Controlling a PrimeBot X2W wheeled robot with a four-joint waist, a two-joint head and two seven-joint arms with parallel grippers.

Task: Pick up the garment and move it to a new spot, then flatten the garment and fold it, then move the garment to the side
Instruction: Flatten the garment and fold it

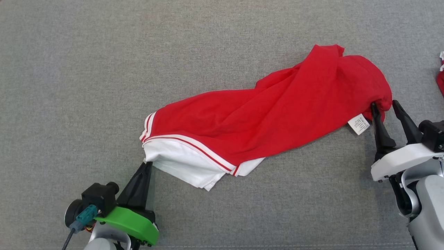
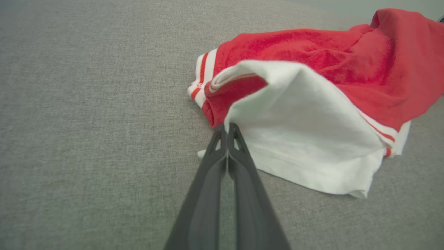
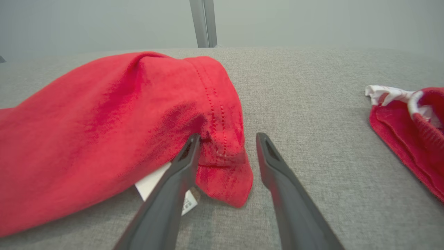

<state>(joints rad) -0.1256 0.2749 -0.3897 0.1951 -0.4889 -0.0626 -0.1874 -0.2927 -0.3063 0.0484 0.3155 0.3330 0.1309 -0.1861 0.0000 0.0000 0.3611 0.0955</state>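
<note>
Red cloth: the garment (image 1: 263, 114) lies crumpled across the middle of the counter (image 1: 69, 69), running from 7 o'clock up to 2 o'clock in my head view.
Make: soft knit with a red body. A white panel (image 1: 180, 163) with red-and-white striped trim sits at the 7 o'clock end, a stitched hem and a white care label (image 1: 359, 124) at the 3 o'clock end.
Counter: grey woven covering, matte; I judge it will drag a little on the cloth.
Left gripper (image 2: 227, 126): jaws pressed together on a corner of the white panel, which tents up from the pinch.
Right gripper (image 3: 229, 137): jaws apart, straddling the red hem corner just beside the label; nothing pinched yet.
Handling: I expect it to be light and limp. It should sag between two holds and is neither fragile nor slippery.
Where to hold: opposite end corners, on the hems, where the cloth is doubled. I want the right jaws on the hem, not the label alone.
Risk: the layers look twisted mid-length, so a lift may carry that twist along.
Neighbour: another red-and-white cloth (image 3: 409, 118) at the 3 o'clock edge, well apart.
</note>
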